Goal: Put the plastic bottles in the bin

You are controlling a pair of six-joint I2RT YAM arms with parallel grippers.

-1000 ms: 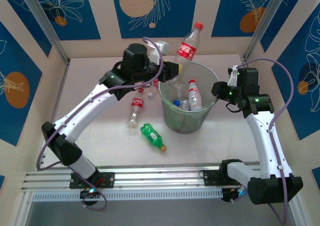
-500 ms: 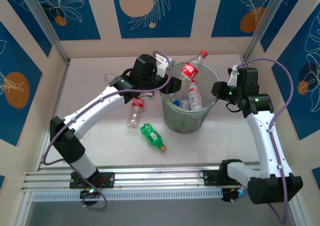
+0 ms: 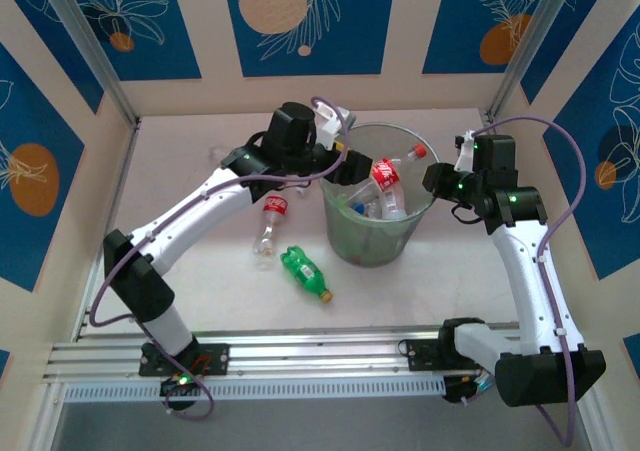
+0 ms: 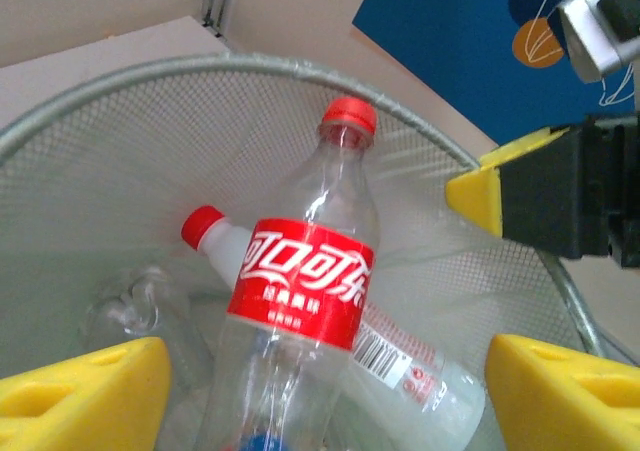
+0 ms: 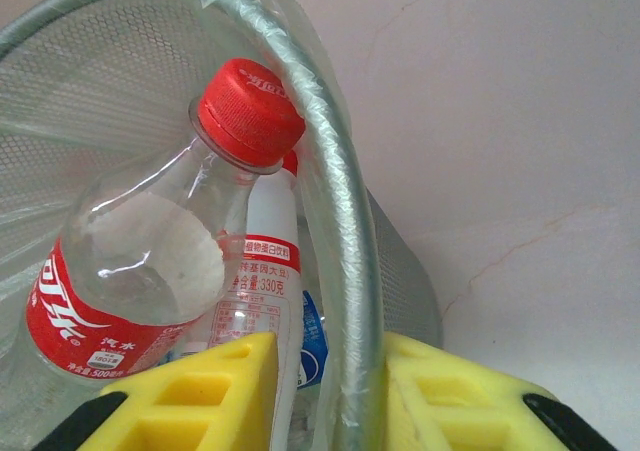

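Top external: right end effector (image 3: 438, 179) clamps bin (image 3: 375, 241) rim, likely steadying it; green bottle (image 3: 303, 271) and clear bottle (image 3: 268, 221) lie mid worktop (image 3: 200, 271). Left wrist: left end effector (image 4: 325, 356) released, Coca-Cola bottle (image 4: 305, 301) loose inside bin. Right wrist: rim pinched.

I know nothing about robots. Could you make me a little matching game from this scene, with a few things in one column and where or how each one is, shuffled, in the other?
1. green bottle
2. big red-capped bottle
3. right gripper
4. left gripper

A. shut on the bin rim
B. lying on the table outside the bin
C. leaning inside the bin
D. open above the bin

Pairs: 1-B, 2-C, 3-A, 4-D
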